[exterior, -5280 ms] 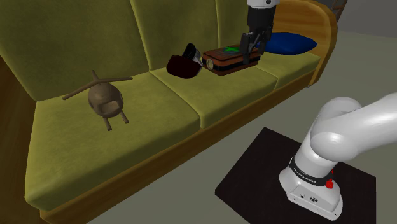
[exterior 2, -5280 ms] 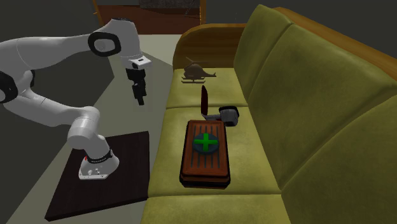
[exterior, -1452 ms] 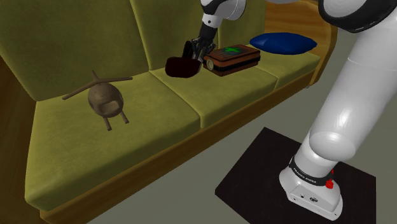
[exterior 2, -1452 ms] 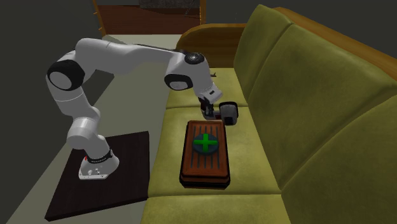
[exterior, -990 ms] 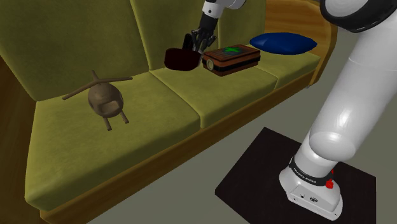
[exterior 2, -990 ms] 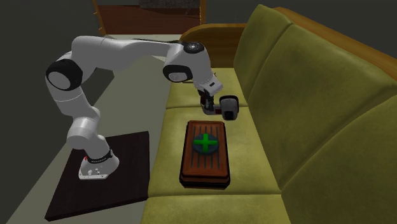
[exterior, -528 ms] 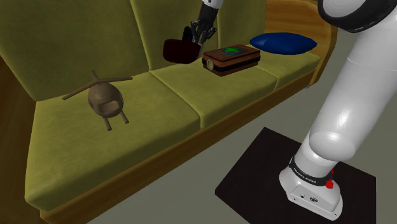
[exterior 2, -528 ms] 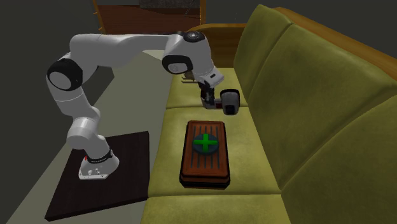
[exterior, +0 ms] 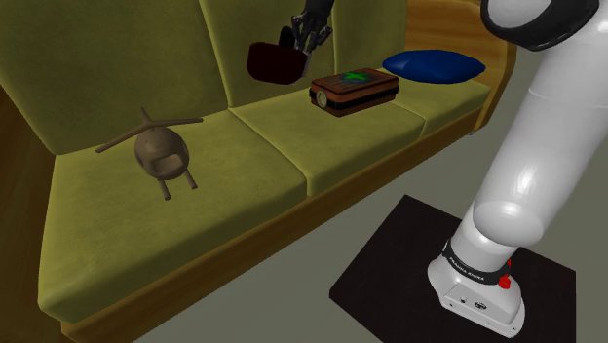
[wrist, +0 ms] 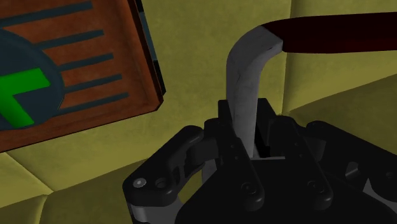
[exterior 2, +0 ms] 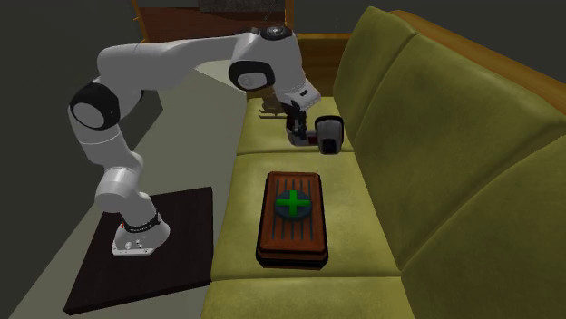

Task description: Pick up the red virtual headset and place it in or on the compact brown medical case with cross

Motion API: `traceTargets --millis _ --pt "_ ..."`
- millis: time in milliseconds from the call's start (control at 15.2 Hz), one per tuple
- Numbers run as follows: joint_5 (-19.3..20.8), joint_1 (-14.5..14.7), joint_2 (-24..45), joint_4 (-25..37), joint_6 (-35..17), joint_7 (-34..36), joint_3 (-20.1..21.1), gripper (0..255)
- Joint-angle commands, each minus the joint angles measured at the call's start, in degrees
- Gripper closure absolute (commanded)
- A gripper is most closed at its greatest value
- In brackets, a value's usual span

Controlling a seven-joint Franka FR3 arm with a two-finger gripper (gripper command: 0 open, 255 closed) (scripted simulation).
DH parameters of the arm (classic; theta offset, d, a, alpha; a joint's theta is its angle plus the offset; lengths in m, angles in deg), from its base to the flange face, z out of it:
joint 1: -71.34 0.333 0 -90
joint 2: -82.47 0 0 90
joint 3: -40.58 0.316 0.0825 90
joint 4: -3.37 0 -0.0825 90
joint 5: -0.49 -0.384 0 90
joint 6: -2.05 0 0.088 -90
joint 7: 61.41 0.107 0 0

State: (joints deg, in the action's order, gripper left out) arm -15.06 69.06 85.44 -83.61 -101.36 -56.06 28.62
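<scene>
The headset hangs in the air above the sofa seat, in front of the backrest: a dark red body point(exterior: 273, 61) with a grey strap point(wrist: 245, 76). My gripper point(exterior: 306, 37) is shut on that strap, which the wrist view shows clasped between the black fingers point(wrist: 226, 124). In the second exterior view the headset point(exterior 2: 329, 136) looks grey and black beside the gripper point(exterior 2: 297, 134). The brown case with a green cross point(exterior: 356, 90) lies flat on the seat cushion, beside and below the headset; it is also seen from across point(exterior 2: 292, 216) and under the hand point(wrist: 70, 70).
A brown toy helicopter point(exterior: 161, 151) stands on the seat cushion toward the shoulder view's left. A blue cushion point(exterior: 432, 65) lies by the wooden armrest beyond the case. The arm's stand point(exterior: 482, 283) sits on a black mat point(exterior: 390, 263) on the floor.
The gripper has risen with the headset in it, lifting the headset off the seat cushion and up in front of the backrest. The case has not moved.
</scene>
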Motion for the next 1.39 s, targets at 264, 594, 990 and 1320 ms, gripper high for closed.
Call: traceTargets --millis 264,594,990,1320 --pt "-0.2 -0.3 1.5 6.0 4.5 0.8 -0.2 255" --pt "-1.0 -3.6 -1.5 1.8 4.9 -5.6 -3.1 255" --pt "-2.2 -7.5 -3.0 -0.6 6.3 -13.5 -7.0 255" --pt "-3.4 -11.0 -2.4 -0.4 8.2 -20.4 -10.6 255"
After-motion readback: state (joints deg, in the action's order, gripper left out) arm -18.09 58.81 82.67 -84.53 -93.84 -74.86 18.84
